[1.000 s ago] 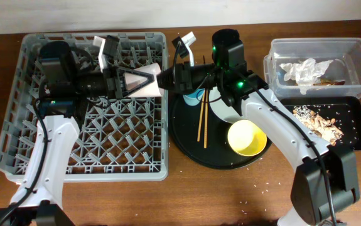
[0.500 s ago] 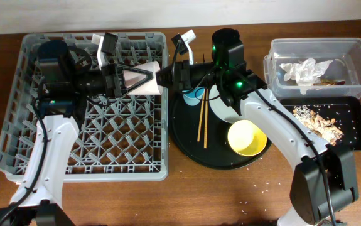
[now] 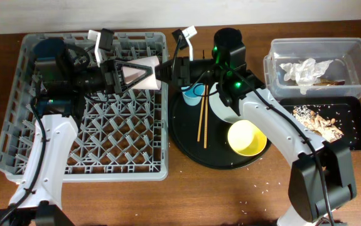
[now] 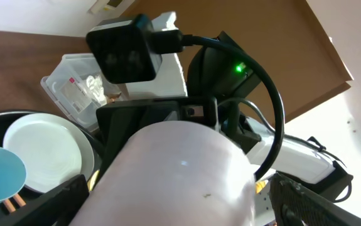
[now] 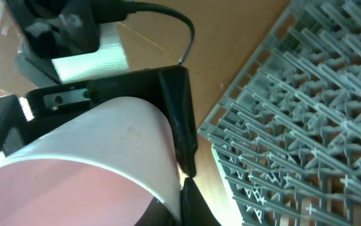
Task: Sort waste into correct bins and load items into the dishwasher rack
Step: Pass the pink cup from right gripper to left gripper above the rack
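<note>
Right gripper (image 3: 166, 73): fingers closed tight on the rim wall of the pink-white cup (image 4: 180, 169). Left gripper (image 3: 141, 74): fingers spread wide, one on either side of the cup's body; contact cannot be told. Cup: smooth, matt, tapered, pale pink shading to white. It is held on its side in the air between the two arms, wide mouth toward the right arm, above the right edge of the dishwasher rack (image 3: 105, 144). Rack: grey moulded plastic, square, lattice floor, rows of upright pegs; nothing is seen resting in it. Round black tray (image 3: 186, 141), just beside the rack, carries a light-blue cup (image 3: 193, 96), a glossy white plate (image 3: 221, 110), a yellow bowl (image 3: 247, 138) with its mouth up, and two thin wooden chopsticks (image 3: 201, 119) lying side by side. Clear tub (image 3: 350, 47): rigid, see-through, holding crumpled white tissue (image 3: 304, 70). Shallow black tray (image 3: 356, 129): holding brown-beige food scraps (image 3: 321, 123) with rice-like crumbs. A few crumbs dot the brown wooden table (image 3: 230, 194). Status, judged: waste sorting looks finished; loading is at its first item, with four kinds of tableware not yet racked.
</note>
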Action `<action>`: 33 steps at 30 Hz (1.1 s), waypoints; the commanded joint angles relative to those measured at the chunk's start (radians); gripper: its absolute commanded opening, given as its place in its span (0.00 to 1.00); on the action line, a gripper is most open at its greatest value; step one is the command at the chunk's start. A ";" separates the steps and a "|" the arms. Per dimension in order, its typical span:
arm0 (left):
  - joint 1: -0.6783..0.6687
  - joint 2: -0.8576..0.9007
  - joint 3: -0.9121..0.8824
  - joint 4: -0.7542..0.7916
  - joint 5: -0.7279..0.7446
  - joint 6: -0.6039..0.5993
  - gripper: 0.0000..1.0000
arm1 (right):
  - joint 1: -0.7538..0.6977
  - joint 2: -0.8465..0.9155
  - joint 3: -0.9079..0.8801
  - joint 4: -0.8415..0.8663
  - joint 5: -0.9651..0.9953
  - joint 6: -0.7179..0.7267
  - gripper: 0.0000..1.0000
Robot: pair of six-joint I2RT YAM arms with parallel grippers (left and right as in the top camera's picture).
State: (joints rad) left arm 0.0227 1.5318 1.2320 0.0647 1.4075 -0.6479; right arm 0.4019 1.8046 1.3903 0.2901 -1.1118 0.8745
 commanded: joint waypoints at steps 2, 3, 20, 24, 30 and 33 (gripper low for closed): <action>-0.027 -0.008 -0.004 -0.019 0.116 -0.011 0.91 | -0.033 0.005 0.016 0.074 0.016 0.044 0.04; -0.026 -0.008 -0.004 -0.019 0.116 -0.011 0.91 | -0.033 0.005 0.016 0.074 0.011 0.043 0.04; -0.026 -0.008 -0.004 -0.013 0.116 -0.011 0.90 | -0.029 0.005 0.016 -0.044 -0.111 -0.025 0.04; -0.026 -0.008 -0.004 -0.012 0.116 -0.011 0.92 | -0.031 0.005 0.016 -0.030 -0.119 -0.025 0.04; -0.026 -0.008 -0.004 -0.012 0.116 -0.011 0.93 | -0.084 0.003 0.016 0.006 -0.191 -0.020 0.04; -0.026 -0.008 -0.004 -0.012 0.116 -0.011 0.93 | -0.089 0.003 0.016 0.005 -0.219 -0.021 0.04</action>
State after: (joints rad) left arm 0.0002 1.5318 1.2201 0.0479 1.5143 -0.6743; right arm 0.3149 1.8057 1.4063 0.2913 -1.2816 0.8600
